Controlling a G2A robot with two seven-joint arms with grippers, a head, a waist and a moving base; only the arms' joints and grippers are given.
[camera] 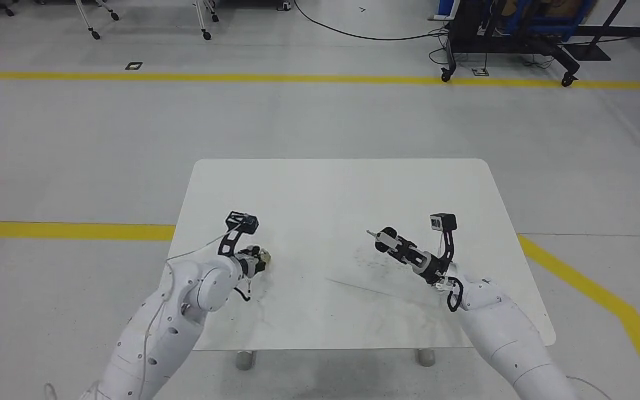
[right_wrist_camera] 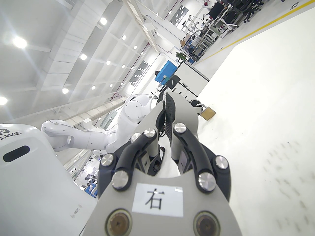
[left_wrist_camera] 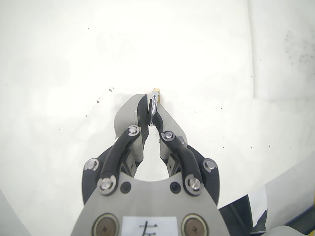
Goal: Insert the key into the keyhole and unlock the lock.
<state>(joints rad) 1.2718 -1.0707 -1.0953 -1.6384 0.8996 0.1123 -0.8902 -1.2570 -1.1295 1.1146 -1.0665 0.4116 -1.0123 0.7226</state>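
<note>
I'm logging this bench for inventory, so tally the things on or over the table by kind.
End effector: 2, the left end effector and the right end effector
Padlock: 1
Key: 1, a thin sliver at the right end effector's tip
Table: 1
Total: 5

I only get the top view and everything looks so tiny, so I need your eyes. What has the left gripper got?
Observer: The left wrist view shows the left gripper closing on the silver shackle of the lock. The lock's brass body pokes out past the fingertips.
Operator: Is the right gripper open?
Observer: No. In the right wrist view the right gripper has its ribbed pads pressed tight together.
Operator: Is the lock in front of it?
Observer: Yes. That view has the brass body well beyond the shut fingertips and to their right, not touching them.
</note>
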